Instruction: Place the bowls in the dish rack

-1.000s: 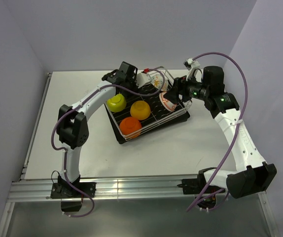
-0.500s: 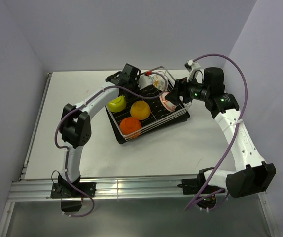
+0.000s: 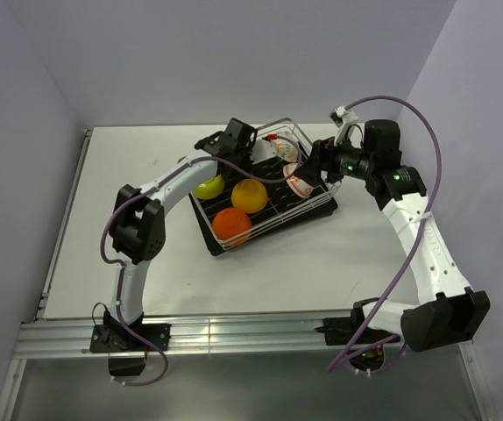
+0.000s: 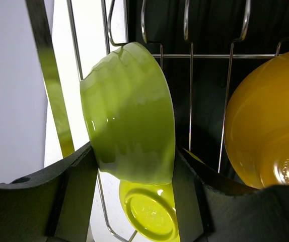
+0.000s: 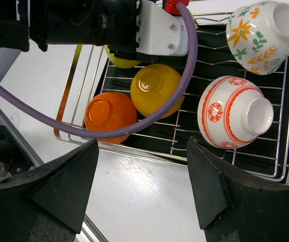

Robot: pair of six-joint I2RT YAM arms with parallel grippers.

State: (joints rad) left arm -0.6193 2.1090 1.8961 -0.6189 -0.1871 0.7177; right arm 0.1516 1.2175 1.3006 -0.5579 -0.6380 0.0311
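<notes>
In the left wrist view my left gripper [image 4: 133, 154] is shut on a pale green bowl [image 4: 129, 111], tilted on its side above the dish rack [image 4: 191, 101]. A lime bowl [image 4: 152, 212] lies upside down just below it, and a yellow bowl [image 4: 268, 131] is to its right. From above, the left gripper [image 3: 238, 145] hangs over the rack's [image 3: 322, 207] back left corner. The rack holds the lime [image 3: 206, 187], yellow [image 3: 250, 195], orange [image 3: 231, 224], red-and-white [image 3: 300, 180] and leaf-print [image 3: 283, 149] bowls. My right gripper [image 5: 142, 186] is open and empty over the right side of the rack.
The rack sits on a black tray [image 3: 209, 235] at the back middle of the white table [image 3: 304, 272]. A purple cable [image 5: 134, 130] from the left arm crosses the right wrist view. Walls close the table on the left, back and right.
My left gripper has stayed almost in place at the back of the rack with the green bowl in it. The right gripper has barely shifted.
</notes>
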